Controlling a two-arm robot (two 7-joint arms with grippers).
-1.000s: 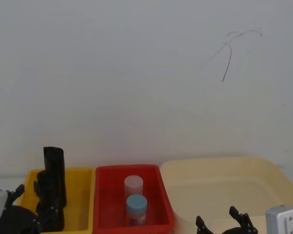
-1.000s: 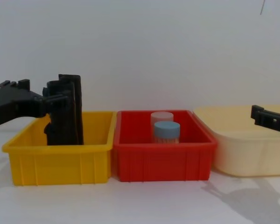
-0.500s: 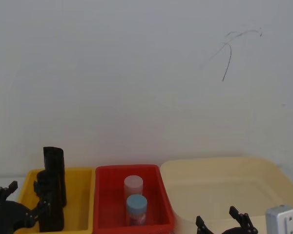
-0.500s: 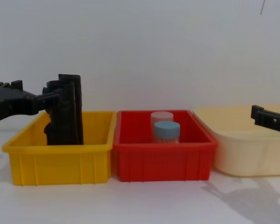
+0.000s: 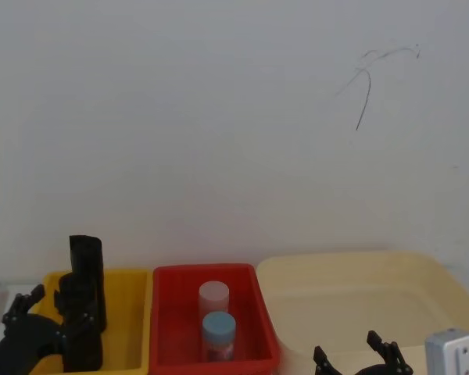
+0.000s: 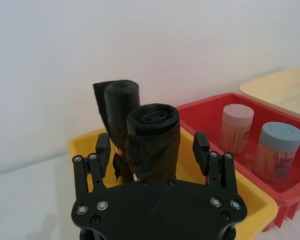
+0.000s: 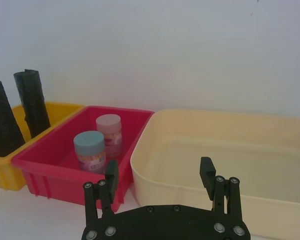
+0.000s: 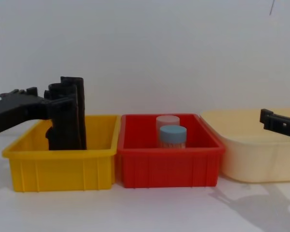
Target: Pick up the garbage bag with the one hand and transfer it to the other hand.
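Left pincer (image 6: 151, 150) shifted slightly, now wide open astride the garbage bag (image 6: 153, 131); I fear closing snags the second roll (image 6: 117, 106) just beyond; right pincer (image 7: 159, 171) parked, open

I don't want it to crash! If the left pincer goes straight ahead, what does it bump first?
Probably the nearer garbage bag in the yellow bin; it stands right ahead of the open left pincer, though depth is unclear.
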